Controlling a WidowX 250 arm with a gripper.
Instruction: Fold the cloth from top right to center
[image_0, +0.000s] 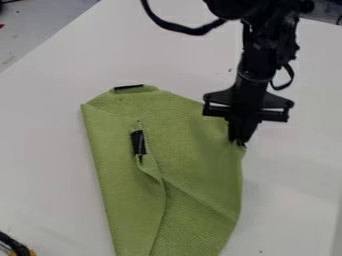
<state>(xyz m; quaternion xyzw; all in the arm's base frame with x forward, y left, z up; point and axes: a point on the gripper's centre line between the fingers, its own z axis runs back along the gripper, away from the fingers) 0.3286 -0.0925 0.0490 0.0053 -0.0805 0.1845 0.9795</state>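
White table (40, 155), smooth top, small dark specks; edge slanting across upper left corner. Beyond it, grey floor (40, 22), small red object (1, 25) at left border. Light soft, diffuse.

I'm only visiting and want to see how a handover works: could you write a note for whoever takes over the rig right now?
Gripper: fingers together, closed on the cloth's upper right edge.
Green cloth: on the white table, with overlapping layers and a crease near its middle.
Done: grasp looks made.
Left: bring the upper right part to the center, lay it down, let go; it isn't there yet.
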